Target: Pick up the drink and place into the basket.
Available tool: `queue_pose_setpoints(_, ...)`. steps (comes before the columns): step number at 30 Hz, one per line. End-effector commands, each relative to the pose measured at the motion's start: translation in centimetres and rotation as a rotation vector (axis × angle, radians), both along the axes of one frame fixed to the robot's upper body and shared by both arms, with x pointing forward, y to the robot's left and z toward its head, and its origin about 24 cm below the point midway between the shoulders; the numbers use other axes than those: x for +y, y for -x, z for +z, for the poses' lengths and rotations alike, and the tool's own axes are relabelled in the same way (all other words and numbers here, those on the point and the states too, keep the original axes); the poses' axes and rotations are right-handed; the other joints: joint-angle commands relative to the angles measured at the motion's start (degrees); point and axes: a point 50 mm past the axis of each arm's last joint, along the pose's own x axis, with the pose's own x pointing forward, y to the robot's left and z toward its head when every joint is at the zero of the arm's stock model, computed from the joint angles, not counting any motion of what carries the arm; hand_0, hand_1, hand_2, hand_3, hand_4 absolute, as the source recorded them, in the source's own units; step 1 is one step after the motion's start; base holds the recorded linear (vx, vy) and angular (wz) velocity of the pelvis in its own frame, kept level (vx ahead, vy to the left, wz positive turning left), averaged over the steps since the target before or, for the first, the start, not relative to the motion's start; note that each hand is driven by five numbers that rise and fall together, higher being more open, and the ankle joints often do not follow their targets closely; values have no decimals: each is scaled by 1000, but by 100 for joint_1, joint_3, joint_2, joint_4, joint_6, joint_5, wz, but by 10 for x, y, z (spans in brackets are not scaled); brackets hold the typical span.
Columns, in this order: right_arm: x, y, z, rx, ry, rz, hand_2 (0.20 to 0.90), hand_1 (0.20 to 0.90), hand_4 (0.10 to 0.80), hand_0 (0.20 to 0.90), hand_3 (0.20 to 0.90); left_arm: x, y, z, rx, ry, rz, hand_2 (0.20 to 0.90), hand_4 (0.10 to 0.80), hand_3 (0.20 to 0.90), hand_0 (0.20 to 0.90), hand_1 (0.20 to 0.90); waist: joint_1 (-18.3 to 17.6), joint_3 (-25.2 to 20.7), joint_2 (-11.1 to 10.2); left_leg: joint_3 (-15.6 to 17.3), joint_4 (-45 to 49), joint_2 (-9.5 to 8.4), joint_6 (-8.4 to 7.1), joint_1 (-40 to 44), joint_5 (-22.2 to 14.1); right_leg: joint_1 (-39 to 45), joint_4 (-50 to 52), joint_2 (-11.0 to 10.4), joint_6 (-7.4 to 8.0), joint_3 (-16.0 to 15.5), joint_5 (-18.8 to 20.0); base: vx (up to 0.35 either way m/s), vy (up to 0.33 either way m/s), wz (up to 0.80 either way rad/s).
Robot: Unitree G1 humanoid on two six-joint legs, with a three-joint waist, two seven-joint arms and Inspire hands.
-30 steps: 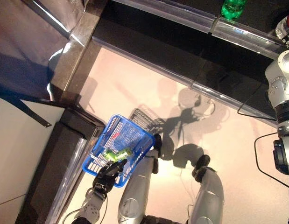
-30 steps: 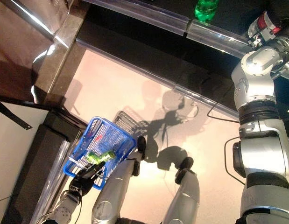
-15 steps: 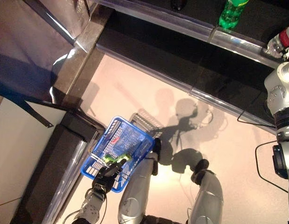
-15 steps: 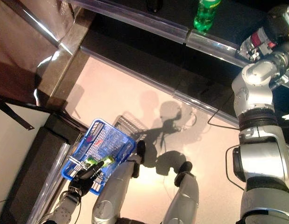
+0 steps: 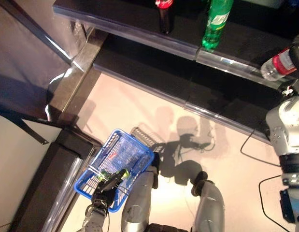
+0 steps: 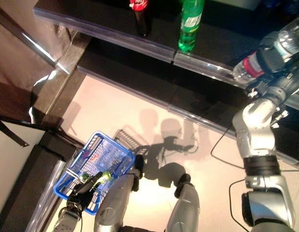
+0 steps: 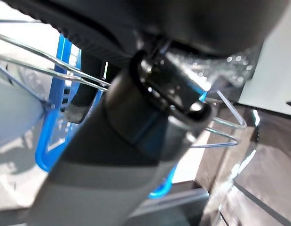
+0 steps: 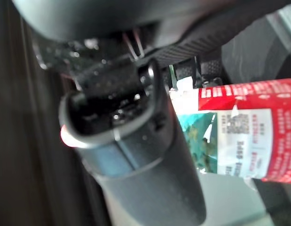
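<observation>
A clear drink bottle with a red label point(image 6: 253, 64) is held tilted at the upper right, by the front edge of the dark shelf point(image 6: 207, 67). My right hand point(image 6: 277, 52) is shut on it, and the right wrist view shows the thumb point(image 8: 136, 141) curled against the label point(image 8: 244, 132). Low on the left hangs the blue wire basket point(image 5: 135, 141). My left hand point(image 5: 106, 186) is shut on its wire handle point(image 7: 220, 132). A green bottle point(image 5: 112, 174) lies inside the basket.
A green bottle point(image 5: 217, 21) and a dark cola bottle point(image 5: 163, 14) stand upright on the shelf. A lower dark shelf point(image 5: 154, 67) runs beneath it. A dark counter point(image 5: 48, 164) stands on the left beside the basket. Pale floor point(image 5: 139, 111) lies between.
The camera has tilted up, so more of the shelf and its bottles shows. My right hand has just closed on the red-labelled bottle, now a little further out from the shelf. The basket stays held.
</observation>
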Motion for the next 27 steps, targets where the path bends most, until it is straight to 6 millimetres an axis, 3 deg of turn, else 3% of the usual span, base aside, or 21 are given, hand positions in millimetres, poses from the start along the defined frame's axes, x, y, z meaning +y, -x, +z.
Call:
queue_pose_setpoints(1, 34, 44, 79, -446, 287, 154, 300, 300, 100, 300, 200, 22, -10, 44, -321, -126, -2, 300, 100, 200, 300, 300, -58, -738, -270, -4, 718, 70, -231, 247, -442, 453, -407, 505, -453, -361, 105, 59, -31, 3)
queue_pose_setpoints(15, 123, 59, 19, -312, 328, 848, 300, 300, 100, 300, 200, 6, -32, 82, -500, -130, -66, 300, 100, 200, 300, 300, -86, -1295, -491, 35, -99, 130, -289, 945, -341, 1360, -1466, 732, -307, -239, 410, 36, -23, -3)
queue_pose_setpoints(27, 169, 67, -7, -233, 254, 1115, 300, 300, 100, 300, 200, -19, -45, 127, -719, -54, -196, 300, 100, 200, 300, 300, 222, -1471, -493, -242, -525, -32, -272, 1223, -346, 1814, -1936, 736, -221, -414, 552, 5, -3, 11)
